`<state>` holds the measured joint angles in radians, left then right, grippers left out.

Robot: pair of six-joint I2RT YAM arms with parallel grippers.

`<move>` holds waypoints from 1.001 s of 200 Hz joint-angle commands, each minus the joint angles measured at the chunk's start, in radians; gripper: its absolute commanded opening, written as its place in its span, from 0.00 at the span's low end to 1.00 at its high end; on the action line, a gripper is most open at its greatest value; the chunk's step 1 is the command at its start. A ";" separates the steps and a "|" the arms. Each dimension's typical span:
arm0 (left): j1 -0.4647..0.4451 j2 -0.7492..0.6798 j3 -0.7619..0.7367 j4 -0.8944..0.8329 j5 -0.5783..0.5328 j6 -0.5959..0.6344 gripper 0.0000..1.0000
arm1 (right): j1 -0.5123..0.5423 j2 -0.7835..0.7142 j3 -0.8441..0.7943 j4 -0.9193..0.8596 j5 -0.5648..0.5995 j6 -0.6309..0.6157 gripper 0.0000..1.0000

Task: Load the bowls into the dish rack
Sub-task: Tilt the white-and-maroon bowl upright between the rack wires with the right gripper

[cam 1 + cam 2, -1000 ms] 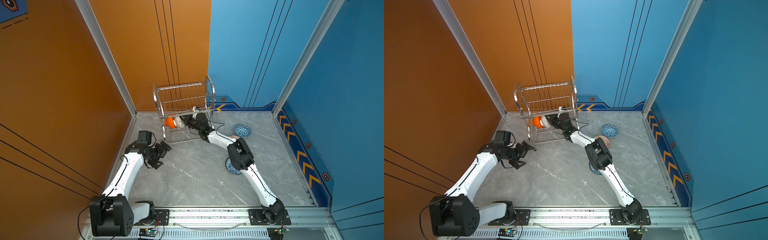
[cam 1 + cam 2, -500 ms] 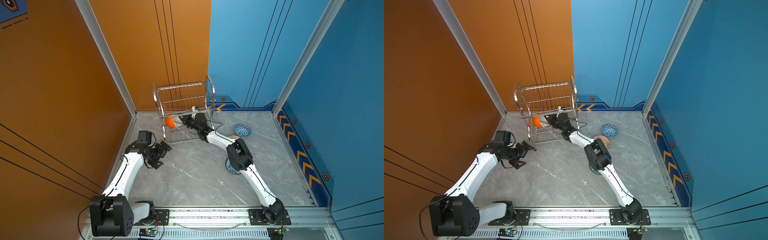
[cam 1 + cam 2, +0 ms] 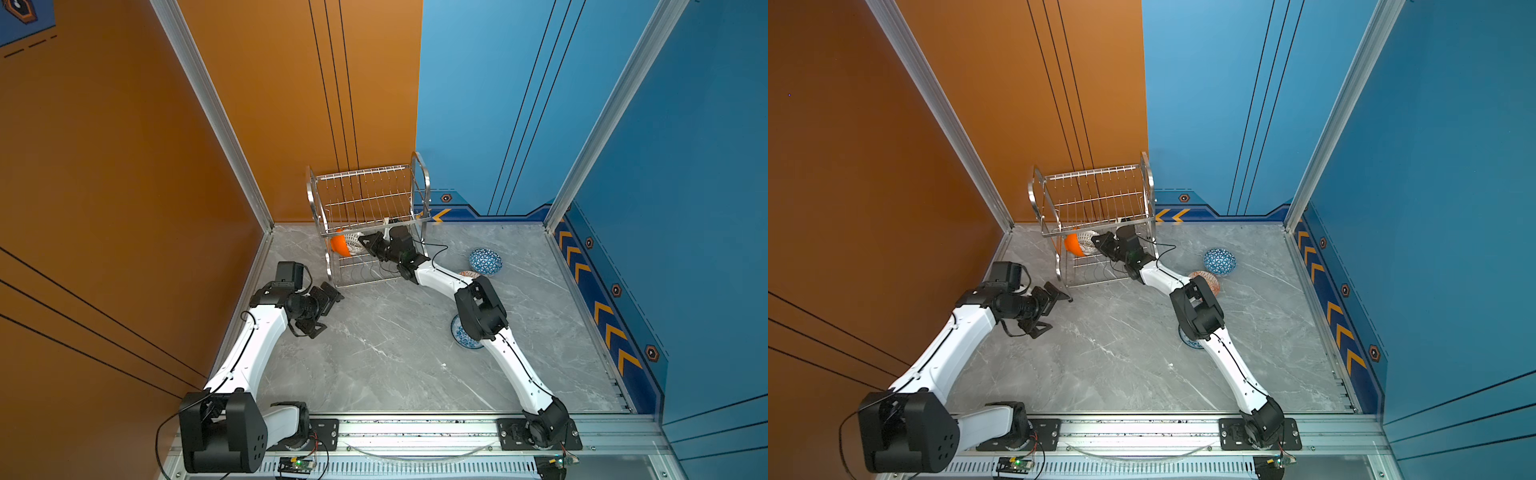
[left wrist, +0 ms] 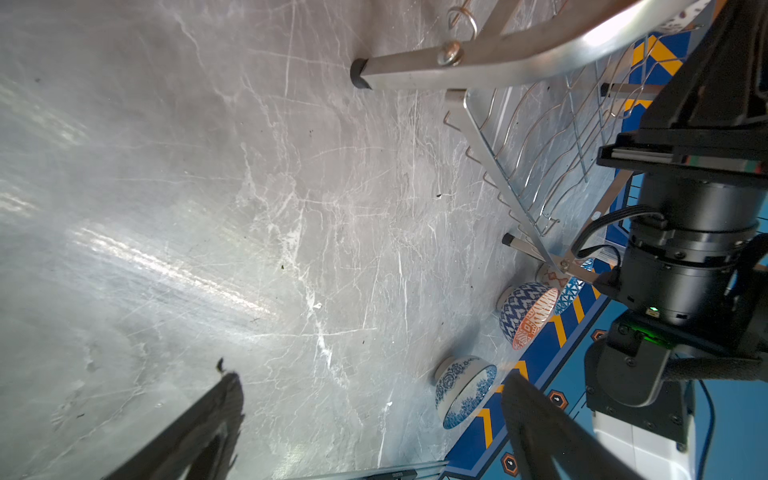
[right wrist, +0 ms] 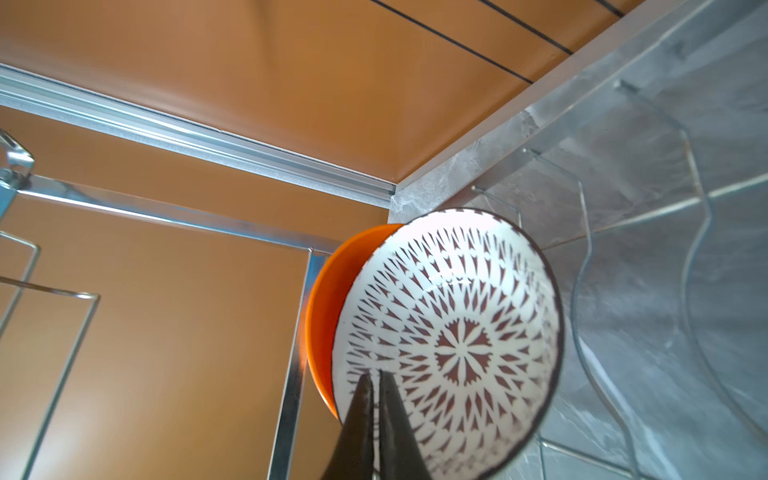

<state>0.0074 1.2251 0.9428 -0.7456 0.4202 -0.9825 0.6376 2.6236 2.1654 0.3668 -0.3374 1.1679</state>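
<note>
table (image 3: 374, 365): grey marble-look slab, walled in orange on the left and blue on the right in both top views.
dish rack (image 3: 370, 199): two-tier steel wire frame with arched sides, standing at the table's far edge near where the orange and blue walls meet.
right arm (image 3: 478, 311): stretched from the near rail across the table, its wrist reaching into the dish rack's lower tier.
left arm (image 3: 257, 332): bent along the orange wall, its wrist low over the table just in front of the rack's near left leg.
floral bowl (image 3: 459, 338): blue and white, on the table, largely hidden under the right arm's elbow.
triangle bowl (image 3: 485, 261): blue and white, on the table to the right of the rack, apart from both arms.
geometric bowl (image 3: 1204, 278): orange and white, on the table near the triangle bowl, half covered by the right arm.
orange bowl (image 5: 328, 299): plain, standing on edge at the left end of the lower shelf.
lattice bowl (image 5: 457, 345): white with a dark pattern, on edge on the lower shelf, set against the orange bowl.
right claw (image 5: 374, 378): fingers drawn to a thin slit, just starting to open in front of the lattice bowl's inside.
left claw (image 4: 370, 374): spread to its widest, holding nothing, above bare table.
</note>
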 commanded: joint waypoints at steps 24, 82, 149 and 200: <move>0.007 -0.032 -0.010 -0.022 0.005 0.020 0.98 | -0.004 -0.122 -0.074 -0.045 -0.020 -0.085 0.18; 0.010 -0.069 -0.037 -0.022 -0.001 0.011 0.98 | -0.003 -0.194 -0.135 -0.152 0.028 -0.121 0.32; 0.014 -0.100 -0.054 -0.022 0.005 0.007 0.98 | 0.012 -0.234 -0.159 -0.317 0.148 -0.117 0.45; 0.017 -0.133 -0.086 -0.023 0.019 0.002 0.98 | 0.035 -0.185 -0.072 -0.386 0.165 -0.070 0.46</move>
<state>0.0143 1.1122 0.8787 -0.7506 0.4206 -0.9840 0.6537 2.4374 2.0243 0.0425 -0.2035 1.0779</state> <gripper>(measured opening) 0.980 0.457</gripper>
